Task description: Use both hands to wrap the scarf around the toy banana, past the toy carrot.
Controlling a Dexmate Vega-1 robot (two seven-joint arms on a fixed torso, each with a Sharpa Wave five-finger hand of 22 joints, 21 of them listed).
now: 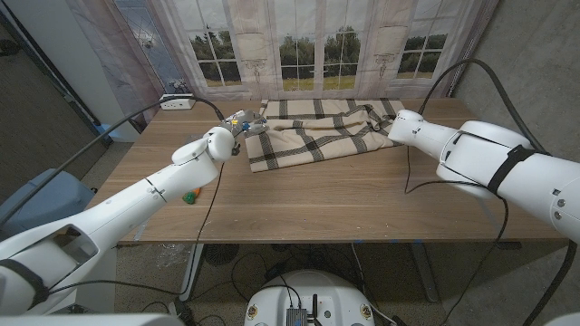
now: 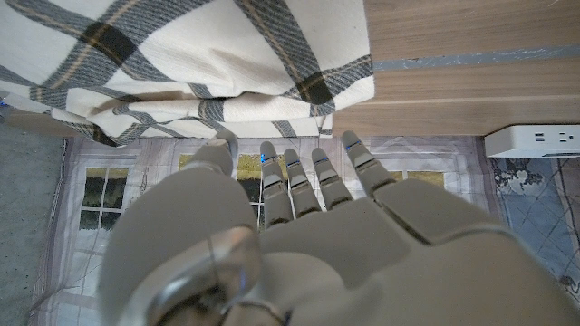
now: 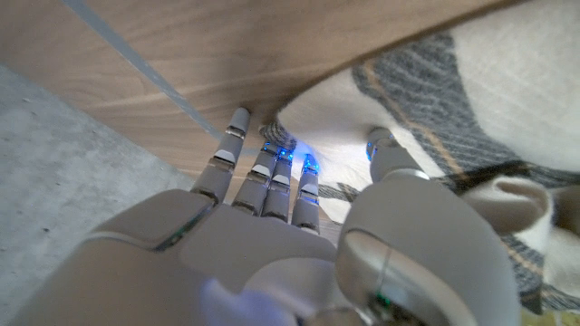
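The plaid scarf [image 1: 313,131] lies rumpled at the desk's [image 1: 344,199] far side. The left hand [image 1: 237,127] reaches its left edge, fingers [image 2: 290,181] extended, grasping nothing. The right hand [image 3: 299,235] meets the scarf's right edge; it is not gripping yet. An orange carrot [image 1: 190,195] lies under the left arm.
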